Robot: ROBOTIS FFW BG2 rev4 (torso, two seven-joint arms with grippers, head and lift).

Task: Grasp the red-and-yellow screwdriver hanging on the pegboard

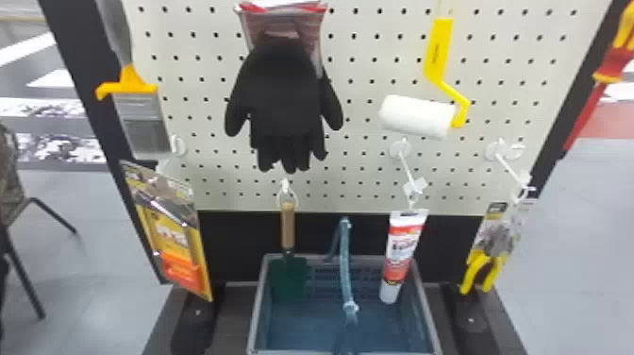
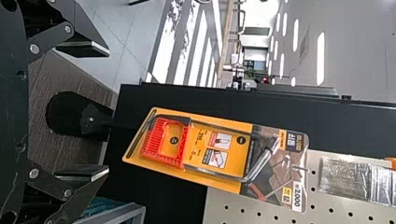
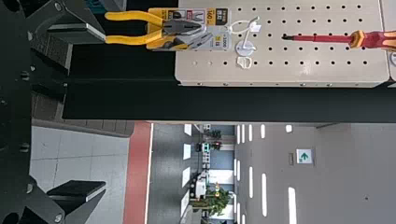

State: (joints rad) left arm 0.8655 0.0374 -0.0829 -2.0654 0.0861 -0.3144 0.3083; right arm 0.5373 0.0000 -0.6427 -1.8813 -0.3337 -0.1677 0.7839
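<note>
The red-and-yellow screwdriver (image 1: 613,63) hangs upright, handle up and shaft down. In the head view it appears beyond the pegboard's (image 1: 368,56) right edge; in the right wrist view it is in front of the board, near that same side edge, above the yellow-handled pliers (image 1: 486,264).

The right gripper (image 3: 105,112) has its two fingers spread wide, with nothing between them. One fingertip appears just beside the ends of the pliers' handles; whether they touch I cannot tell. The left gripper (image 2: 107,111) also has its fingers well apart and empty, near the carded hacksaw (image 1: 174,240).

A plastic basket (image 1: 257,307) with a grey rim and a blue interior stands on the dark base (image 1: 226,325), below the pegboard's bottom edge. A bluish band (image 1: 346,264) runs over its middle. The hand trowel (image 1: 288,231), wooden handle up, hangs with its green blade over the basket's far left corner, and the red-and-white tube (image 1: 401,255) hangs over the far right corner. How deep either reaches into the basket I cannot tell.

Higher on the pegboard, the paintbrush (image 1: 141,127) hangs along the left edge, the black gloves (image 1: 285,104) left of centre, and the paint roller (image 1: 417,115) towards the right edge.
</note>
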